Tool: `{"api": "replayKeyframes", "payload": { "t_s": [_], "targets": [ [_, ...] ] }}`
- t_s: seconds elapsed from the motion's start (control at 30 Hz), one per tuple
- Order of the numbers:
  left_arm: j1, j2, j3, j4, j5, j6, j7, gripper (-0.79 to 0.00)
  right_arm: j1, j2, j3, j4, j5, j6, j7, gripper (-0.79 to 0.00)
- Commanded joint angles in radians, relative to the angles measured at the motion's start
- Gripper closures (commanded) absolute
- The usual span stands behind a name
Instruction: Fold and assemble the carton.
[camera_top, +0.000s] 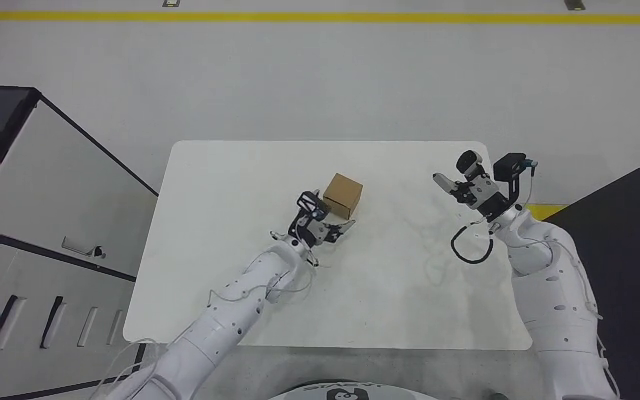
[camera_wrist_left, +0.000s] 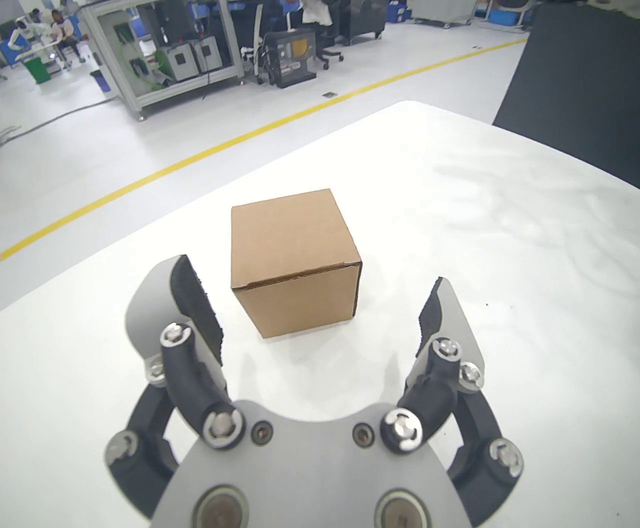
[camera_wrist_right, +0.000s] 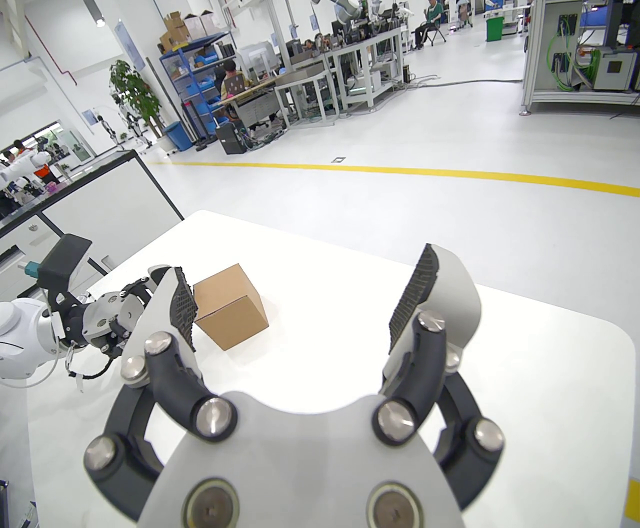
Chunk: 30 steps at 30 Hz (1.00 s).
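Observation:
A small brown carton (camera_top: 343, 194), closed into a cube, stands on the white table (camera_top: 400, 290) a little back of centre. In the left wrist view the carton (camera_wrist_left: 292, 262) sits just beyond my left gripper (camera_wrist_left: 315, 295), which is open and not touching it. From above, the left gripper (camera_top: 328, 226) lies just in front of the carton. My right gripper (camera_top: 455, 187) is open over the table's right rear part, well apart from the carton. The right wrist view has the carton (camera_wrist_right: 231, 307) farther off, past the open right gripper (camera_wrist_right: 305, 290), with the left gripper (camera_wrist_right: 135, 295) beside it.
A grey cabinet (camera_top: 40, 200) stands to the left of the table. A black mat (camera_top: 610, 205) lies on the floor at the right. The table surface around the carton is bare white.

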Motion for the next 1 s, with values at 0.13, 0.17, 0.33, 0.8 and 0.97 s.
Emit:
{"api": "replayKeyframes", "payload": {
  "t_s": [0.13,0.17,0.33,0.8,0.97],
  "targets": [
    [-0.010,-0.027,0.032,0.003,-0.014,0.121,-0.080,-0.785,0.000,0.000,0.000,0.000,0.000,0.000,0.000,-0.785],
    [-0.018,-0.029,0.043,0.010,0.015,0.117,-0.092,-0.785,0.000,0.000,0.000,0.000,0.000,0.000,0.000,-0.785],
    [-0.018,-0.029,0.043,0.010,0.015,0.117,-0.092,-0.785,0.000,0.000,0.000,0.000,0.000,0.000,0.000,-0.785],
    [-0.039,-0.070,0.049,0.075,-0.089,0.156,-0.047,-0.785,0.000,0.000,0.000,0.000,0.000,0.000,0.000,-0.785],
    [-0.056,-0.084,0.052,0.123,-0.108,0.147,-0.002,-0.785,0.000,0.000,0.000,0.000,0.000,0.000,0.000,-0.785]
  ]
}}
